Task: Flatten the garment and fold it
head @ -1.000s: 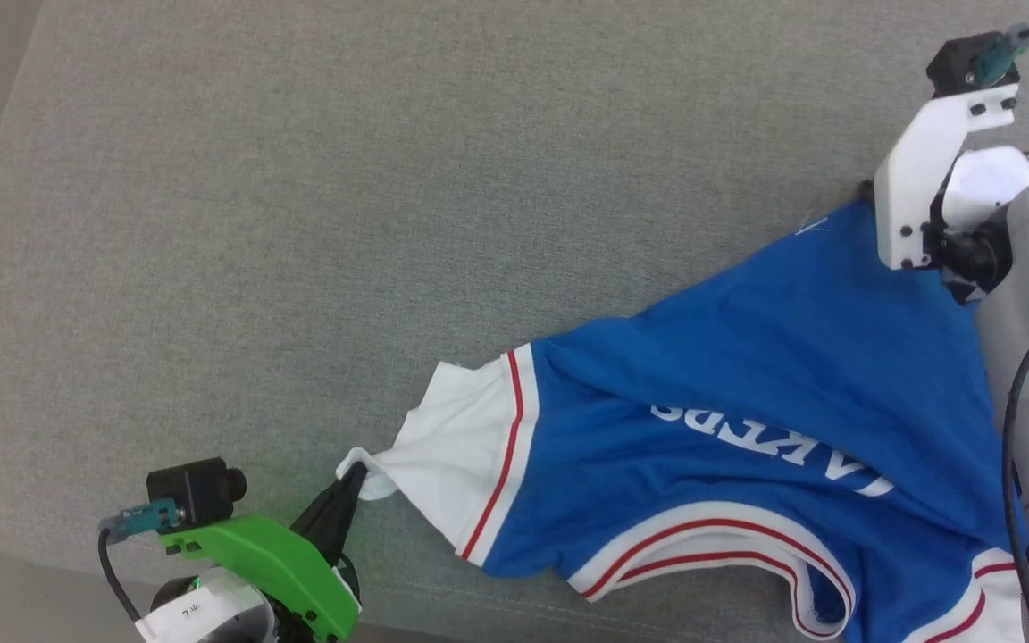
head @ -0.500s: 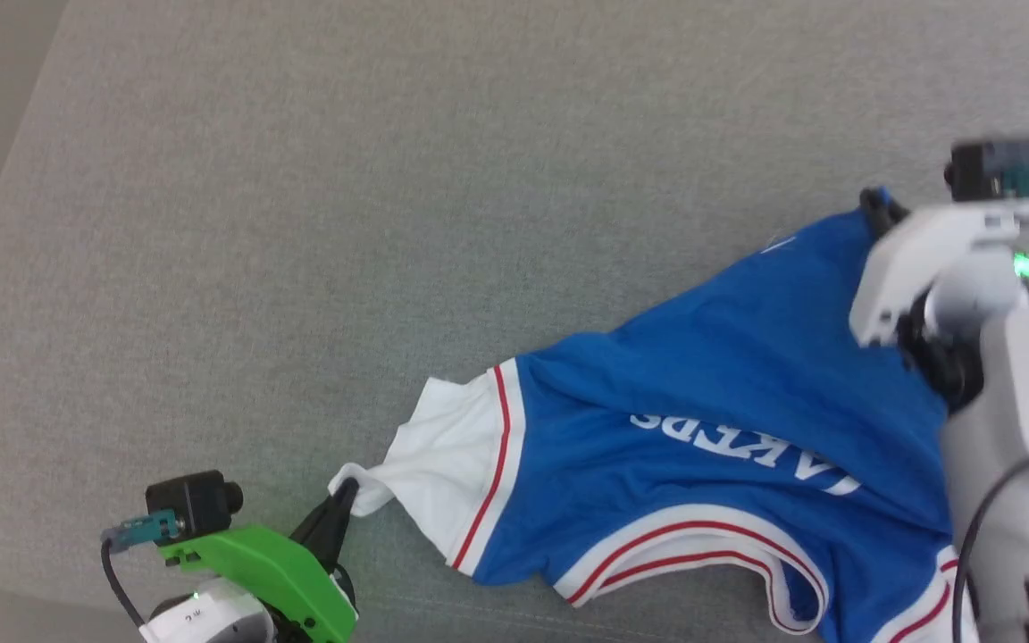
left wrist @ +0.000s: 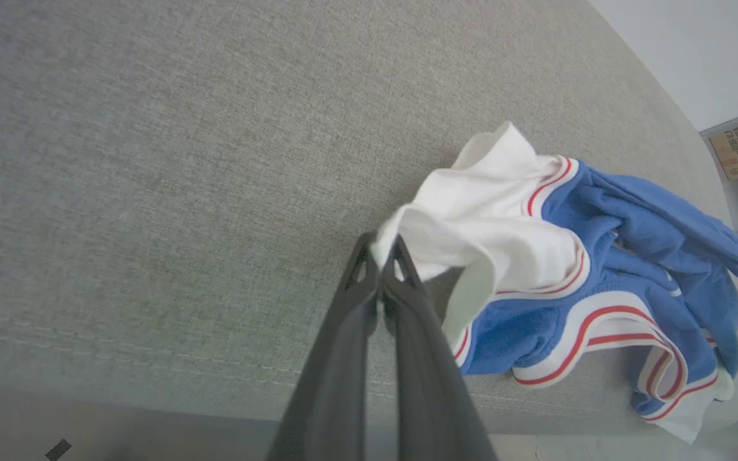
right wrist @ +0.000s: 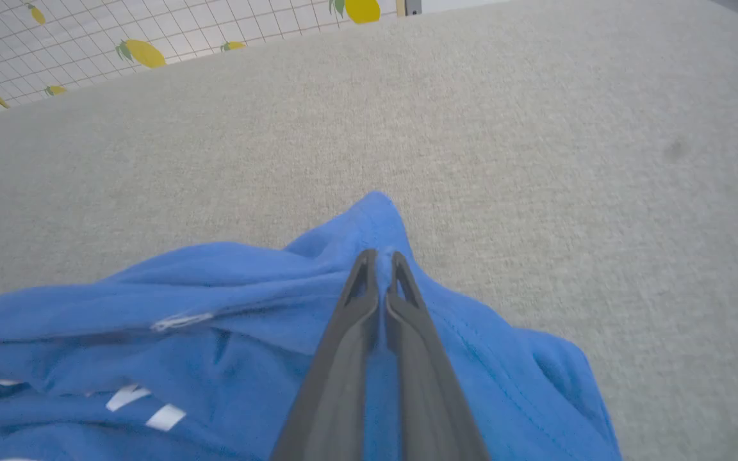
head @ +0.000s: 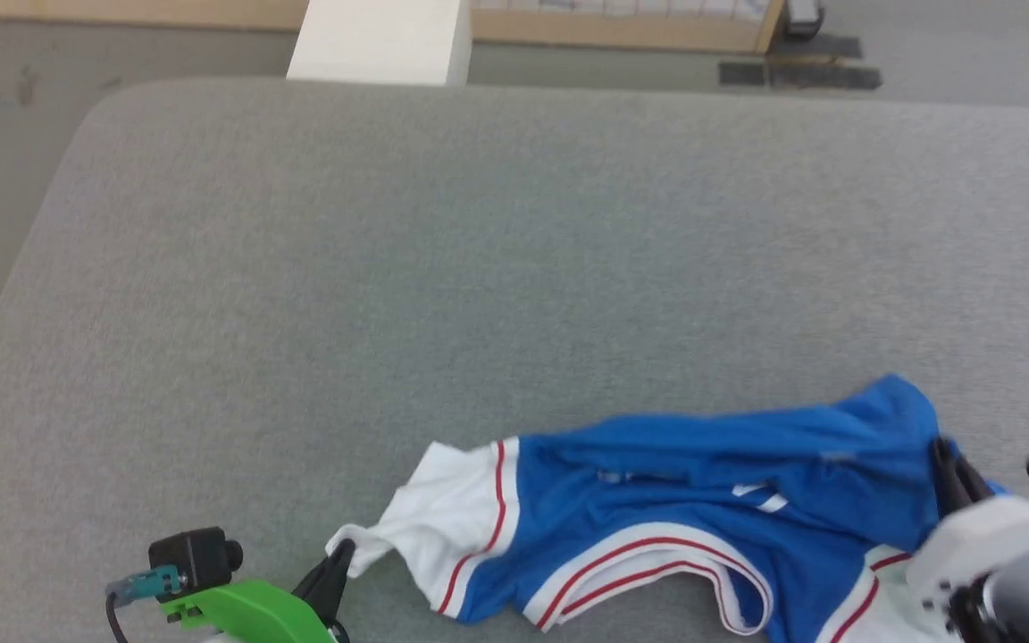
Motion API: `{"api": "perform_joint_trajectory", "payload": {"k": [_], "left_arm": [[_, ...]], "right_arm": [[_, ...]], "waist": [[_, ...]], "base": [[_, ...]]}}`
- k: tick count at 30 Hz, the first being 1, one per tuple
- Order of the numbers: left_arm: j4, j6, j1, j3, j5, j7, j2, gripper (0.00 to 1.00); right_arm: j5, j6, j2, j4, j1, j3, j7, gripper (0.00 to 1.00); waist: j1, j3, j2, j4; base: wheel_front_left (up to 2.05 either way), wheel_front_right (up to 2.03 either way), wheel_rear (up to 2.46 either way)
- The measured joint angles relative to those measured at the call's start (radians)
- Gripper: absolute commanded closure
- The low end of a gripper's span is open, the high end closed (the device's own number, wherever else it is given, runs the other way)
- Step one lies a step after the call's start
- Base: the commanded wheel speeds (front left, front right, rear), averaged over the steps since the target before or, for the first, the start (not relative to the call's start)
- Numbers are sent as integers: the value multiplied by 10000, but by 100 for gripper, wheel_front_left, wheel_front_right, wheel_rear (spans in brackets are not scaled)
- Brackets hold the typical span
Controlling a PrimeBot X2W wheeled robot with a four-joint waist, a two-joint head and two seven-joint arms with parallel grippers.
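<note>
Start with the desk (head: 479,268): most of its grey fabric top lies open beyond the garment (head: 702,473), while the shirt sits bunched along the near edge. In the left wrist view its striped trim reaches the seam at that edge. If you draw both arms toward yourself, I expect the loose lower part to slide over the edge and drag the rest down, so spread it away from you.

The garment itself is a long crumpled ridge, blue body folded over so that only scraps of the white lettering show. Pulling the two ends apart hard may tighten it into a rope rather than open it, because the layers look twisted together.

The right end effector (right wrist: 378,259) is clenched on a raised peak of blue cloth at the shirt's right end. I cannot tell whether it has one layer or several. If several, the body will not lie flat when stretched.

The left end effector (left wrist: 382,253) is clenched on just the tip of the white sleeve (left wrist: 471,211) at the left end. That is a thin bite, and a sharp tug could slip it free.

So the shirt lies stretched between your two end effectors, touching both.
</note>
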Motion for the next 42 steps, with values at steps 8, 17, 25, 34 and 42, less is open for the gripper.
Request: {"api": "perform_joint_trajectory", "payload": {"k": [8, 17, 25, 34, 42], "left_arm": [[-119, -50, 157, -12, 2, -125, 128, 100], [-219, -370, -1481, 221, 203, -531, 422, 100], [449, -458, -4974, 698, -479, -330, 251, 100], [1666, -226, -10125, 965, -190, -414, 351, 100], [2713, 161, -14475, 1104, 784, -1492, 495, 100]], "right_arm": [[485, 0, 13, -1007, 1189, -8, 545, 100], [-98, 0, -82, -2052, 384, 692, 1841, 100], [0, 0, -1313, -1975, -3097, 1852, 3078, 100], [15, 0, -1559, -602, -8069, 2079, 3396, 100], [-805, 0, -1336, 867, -11624, 1703, 2406, 100]], "waist": [[0, -595, 0, -556], [0, -716, 0, -971], [0, -24, 0, -1101], [0, 1502, 0, -1282], [3, 3128, 0, -1474]], "base": [[0, 0, 0], [0, 0, 0], [0, 0, 0], [0, 0, 0], [0, 0, 0]]}}
